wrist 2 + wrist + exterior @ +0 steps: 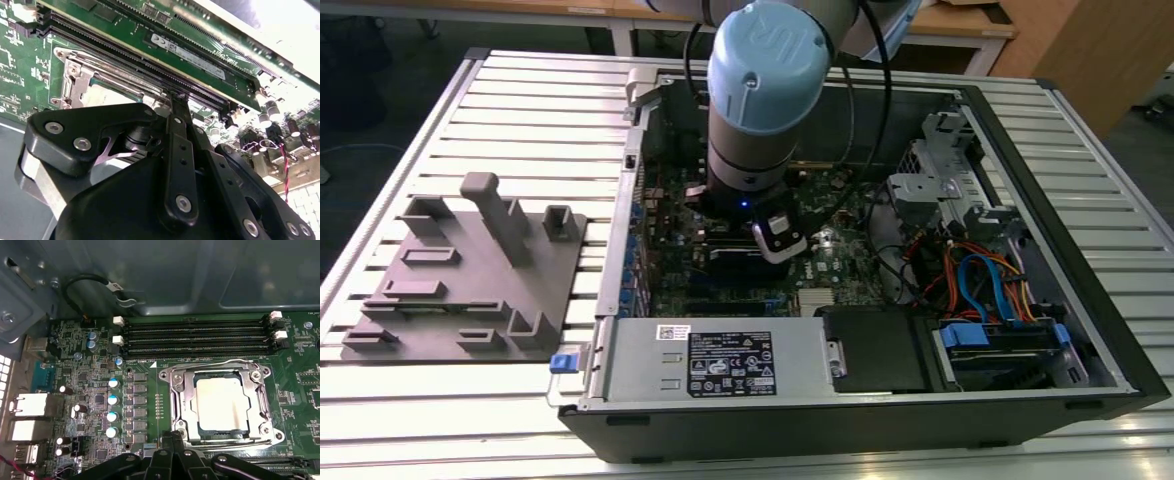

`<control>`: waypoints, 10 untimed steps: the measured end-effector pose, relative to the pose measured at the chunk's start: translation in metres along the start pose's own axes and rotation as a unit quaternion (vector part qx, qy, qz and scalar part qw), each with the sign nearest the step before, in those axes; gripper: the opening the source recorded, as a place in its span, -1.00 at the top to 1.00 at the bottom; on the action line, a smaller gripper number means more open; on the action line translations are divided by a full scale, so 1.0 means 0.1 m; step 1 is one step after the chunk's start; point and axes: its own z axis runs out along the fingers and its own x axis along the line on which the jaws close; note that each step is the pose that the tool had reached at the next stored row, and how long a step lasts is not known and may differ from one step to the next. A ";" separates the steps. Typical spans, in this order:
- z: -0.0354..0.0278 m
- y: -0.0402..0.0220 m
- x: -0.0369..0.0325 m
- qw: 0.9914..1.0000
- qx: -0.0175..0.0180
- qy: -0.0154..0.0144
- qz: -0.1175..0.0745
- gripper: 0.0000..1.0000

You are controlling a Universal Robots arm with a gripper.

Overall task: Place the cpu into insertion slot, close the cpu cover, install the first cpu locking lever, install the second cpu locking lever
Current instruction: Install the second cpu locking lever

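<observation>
A: Start with the exterior view. Where is the pincer [781,245]?

B: Down inside the open computer case [1067,330], low over the green motherboard [834,270], hanging from the big arm [761,95]. The grey fixture plate [460,275] lies well apart from it, outside the case. From here the socket is hidden under the arm.

A: And the first wrist view?

B: The cpu [221,405] sits flat in the insertion slot [222,437], its dull silvery top showing just ahead of the pincer [172,437]. The cpu cover [182,405] lies down around it, framing the chip through its window. So I judge placing the chip and closing the cover done. A thin wire lever [220,364] runs along the socket's far edge from the pincer, next to the memory slots [195,337]; whether it is latched I cannot tell.

A: The levers are what is left, then?

B: That is my reading. At least one seems unfinished, since the fingertips are right at the near edge of the socket frame.

A: Second wrist view?

B: The pincer [176,97] looks pressed together, tips meeting at a point touching or just above the socket's edge, beside the cpu cover [80,82]. Whether something thin like a lever is caught between them, I cannot tell. The memory slots [150,55] run just beyond the tips.
</observation>
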 end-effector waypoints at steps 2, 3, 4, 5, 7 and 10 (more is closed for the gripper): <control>0.001 0.000 0.000 1.000 0.000 0.000 0.000 0.80; 0.001 0.000 0.001 1.000 0.000 0.000 0.000 0.80; 0.002 0.000 0.003 1.000 0.000 0.000 0.000 0.80; 0.002 0.002 0.006 1.000 0.000 0.000 0.000 0.80; -0.006 0.004 0.012 1.000 0.000 0.000 0.000 0.80; -0.026 0.012 0.022 1.000 0.000 0.000 0.000 0.80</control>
